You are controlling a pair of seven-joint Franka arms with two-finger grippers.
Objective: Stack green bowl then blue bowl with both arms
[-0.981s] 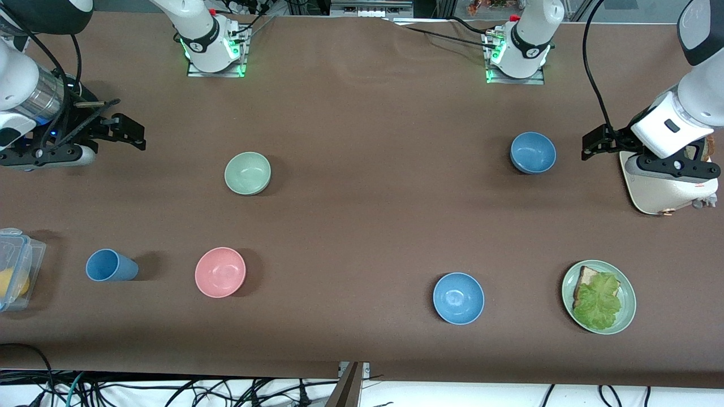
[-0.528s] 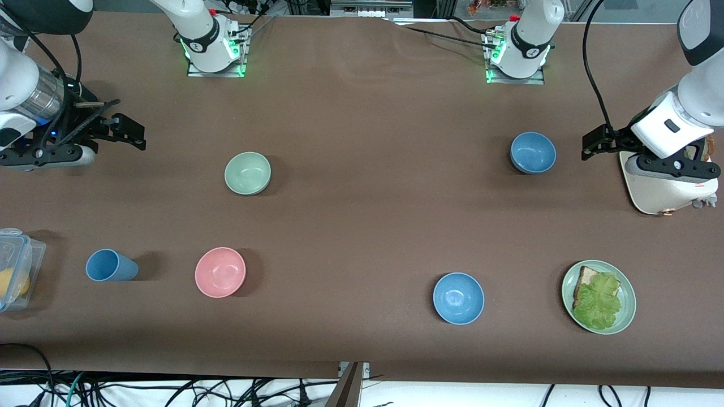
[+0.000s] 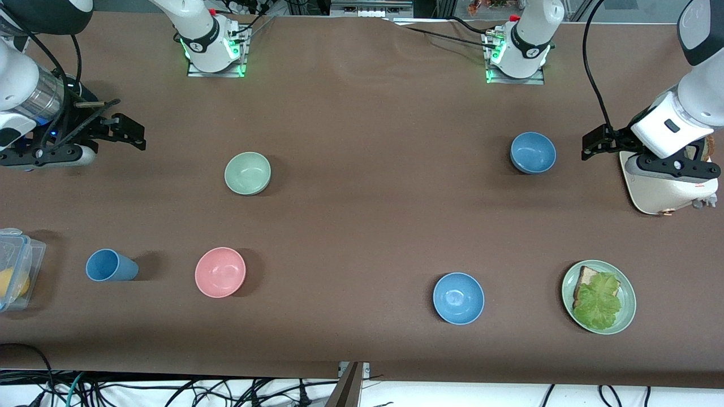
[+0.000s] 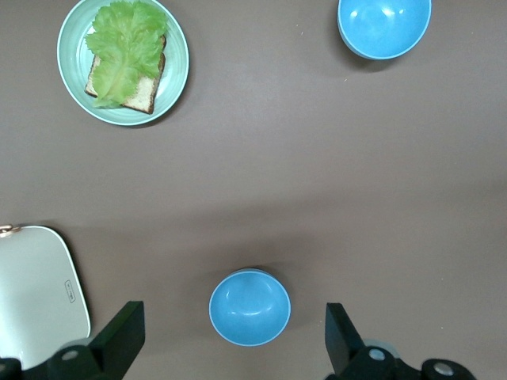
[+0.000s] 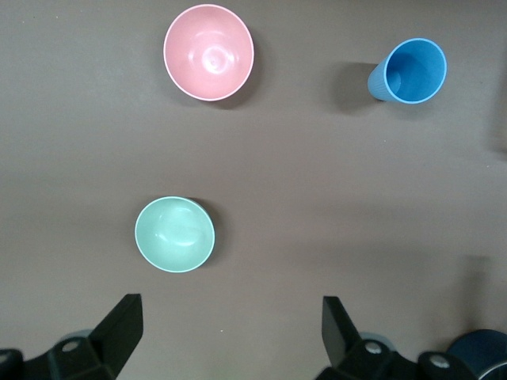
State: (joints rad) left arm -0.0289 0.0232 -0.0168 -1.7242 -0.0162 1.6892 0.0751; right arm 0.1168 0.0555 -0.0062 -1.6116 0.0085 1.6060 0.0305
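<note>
The green bowl (image 3: pixel 248 173) stands upright on the brown table toward the right arm's end; it also shows in the right wrist view (image 5: pixel 174 234). The blue bowl (image 3: pixel 533 152), dull steel blue, stands toward the left arm's end and shows in the left wrist view (image 4: pixel 249 307), well below and between the open fingers. My right gripper (image 3: pixel 133 134) (image 5: pixel 230 310) is open and empty, up in the air, apart from the green bowl. My left gripper (image 3: pixel 591 146) (image 4: pixel 234 321) is open and empty, up in the air beside the blue bowl.
A pink bowl (image 3: pixel 220 272) and a blue cup (image 3: pixel 110 265) stand nearer the front camera than the green bowl. A brighter blue bowl (image 3: pixel 459 298) and a green plate (image 3: pixel 626 316) with bread and lettuce stand near the front. A white toaster (image 3: pixel 659 189) lies under the left arm. A clear box (image 3: pixel 16 265) sits at the table's end.
</note>
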